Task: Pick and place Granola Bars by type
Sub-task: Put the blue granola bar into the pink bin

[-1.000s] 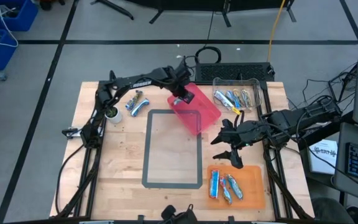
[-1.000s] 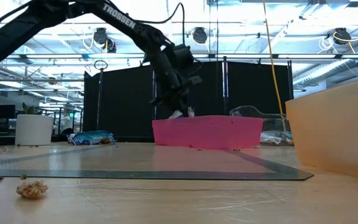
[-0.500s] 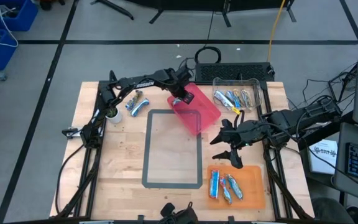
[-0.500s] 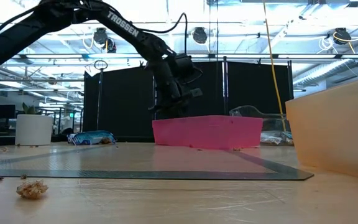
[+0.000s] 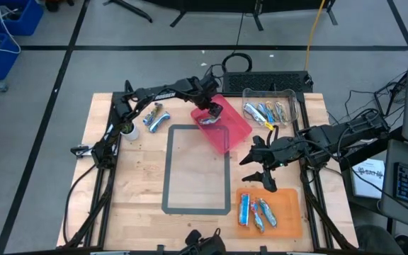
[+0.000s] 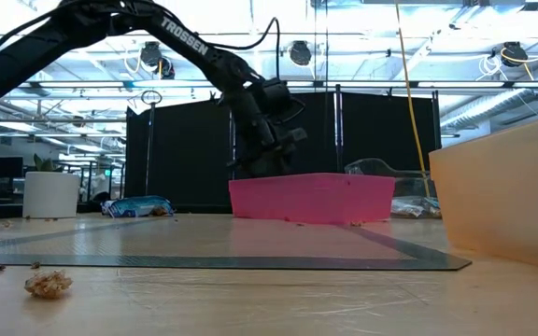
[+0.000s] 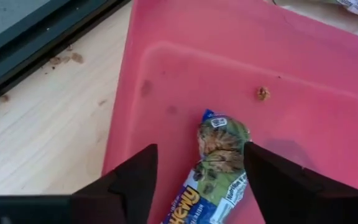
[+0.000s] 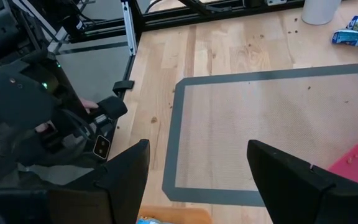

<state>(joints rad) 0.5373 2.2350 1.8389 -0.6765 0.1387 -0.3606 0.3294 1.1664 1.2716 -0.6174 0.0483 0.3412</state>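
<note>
Since crinkly foil crushes and slides easily, best pinched mid-length, across the short side. Blue granola bar (image 7: 215,171) lying loose in pink tray (image 7: 303,68), between parted left gripper (image 7: 201,167) fingers. Right gripper (image 5: 258,164) open too, idling beside orange tray (image 5: 289,212).

Grey floor (image 5: 34,78) crossed by dark lines surrounds the table, with black partitions (image 6: 362,140) under bright ceiling lights (image 6: 297,51).

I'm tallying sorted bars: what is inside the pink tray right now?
The pink tray holds one blue-wrapped granola bar lying between the open fingers of the left gripper, plus a small crumb. The bar's near end and the tray floor beneath the fingers are covered.
</note>
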